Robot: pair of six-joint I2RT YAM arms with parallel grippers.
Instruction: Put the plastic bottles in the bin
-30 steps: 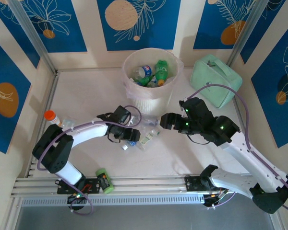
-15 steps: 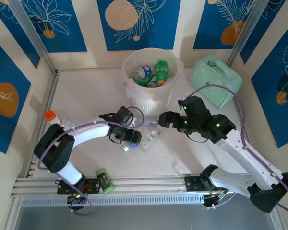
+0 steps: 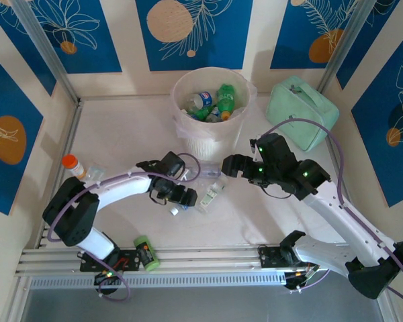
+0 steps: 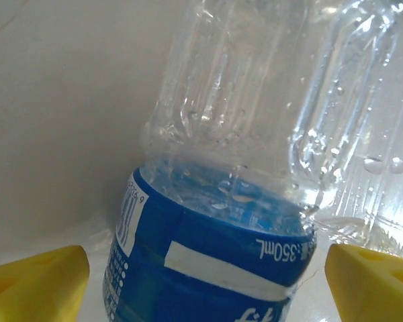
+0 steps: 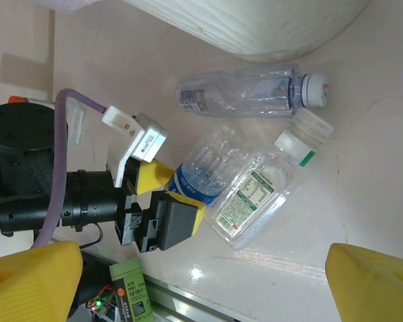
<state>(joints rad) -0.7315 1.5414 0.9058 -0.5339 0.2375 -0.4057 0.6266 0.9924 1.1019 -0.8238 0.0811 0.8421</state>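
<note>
**Left gripper (image 3: 189, 196) advanced onto a bottle**

Just in front of the bin (image 3: 211, 141), the blue-labelled bottle (image 4: 208, 268) is straddled by wide-open fingers (image 4: 33, 282), not yet clamped. Closing, then lifting, is judged the next requirement. The right gripper (image 3: 226, 166) is held open, empty.

**A:** what's your right wrist cam got?

**B:** My right claw (image 5: 201, 285) is spread wide with nothing in it. Three bottles are lying on the table (image 5: 363, 168). There's a clear white-capped bottle (image 5: 245, 92) close to the bin (image 5: 255, 27), a squarish green-label bottle (image 5: 255, 194), and right beside that a blue-label bottle (image 5: 205, 168). Its end sits between the left claw (image 5: 183, 196)'s yellow fingers. There's a green can (image 5: 131, 295) at the bottom edge.
</note>
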